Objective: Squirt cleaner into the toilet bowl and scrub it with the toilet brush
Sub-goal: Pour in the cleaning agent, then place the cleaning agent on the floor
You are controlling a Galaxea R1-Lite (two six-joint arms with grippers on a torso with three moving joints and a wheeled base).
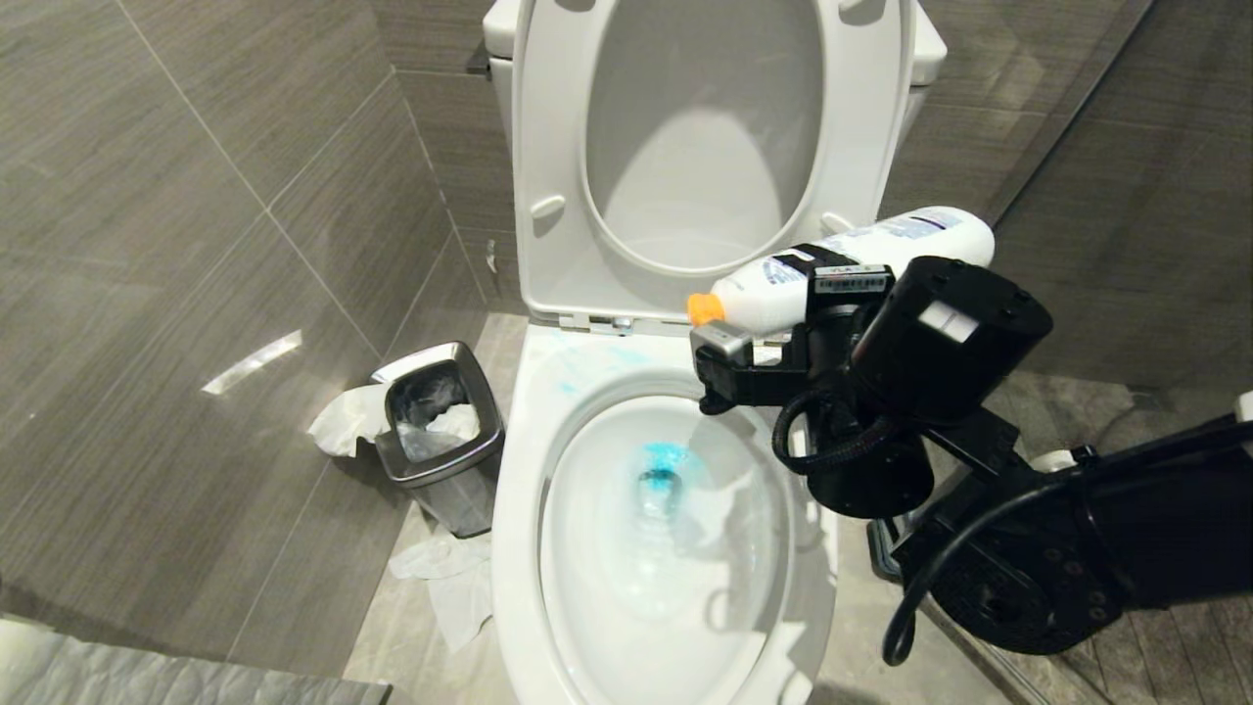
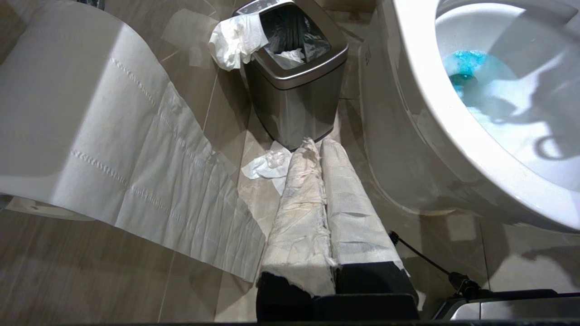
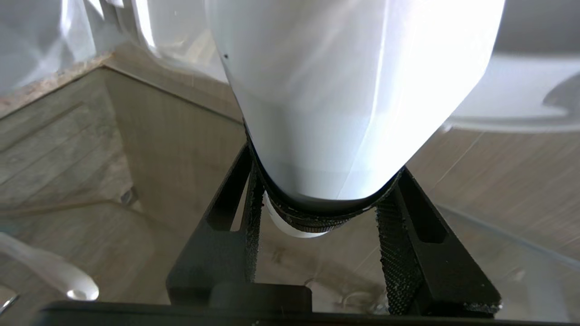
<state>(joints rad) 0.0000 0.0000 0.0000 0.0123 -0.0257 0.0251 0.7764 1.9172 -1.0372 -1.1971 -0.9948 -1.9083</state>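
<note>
The right gripper point(image 1: 832, 294) clamps a white bottle point(image 1: 861, 259) about its middle, lying nearly level with its orange nozzle point(image 1: 703, 308) over the back rim of the bowl point(image 1: 519, 548). Blue cleaner point(image 1: 664, 460) pools near the drain and smears the rim. The left gripper point(image 2: 324, 213), shut and wrapped in paper, hangs parked by a bin point(image 2: 294, 90). The brush is not clearly visible.

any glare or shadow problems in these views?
Head view: bright glare streak on the wall tile; arm shadow across the bowl. Left wrist view: same shadow falls beside the blue cleaner. Right wrist view: bottle blown out white, floor blurred.
</note>
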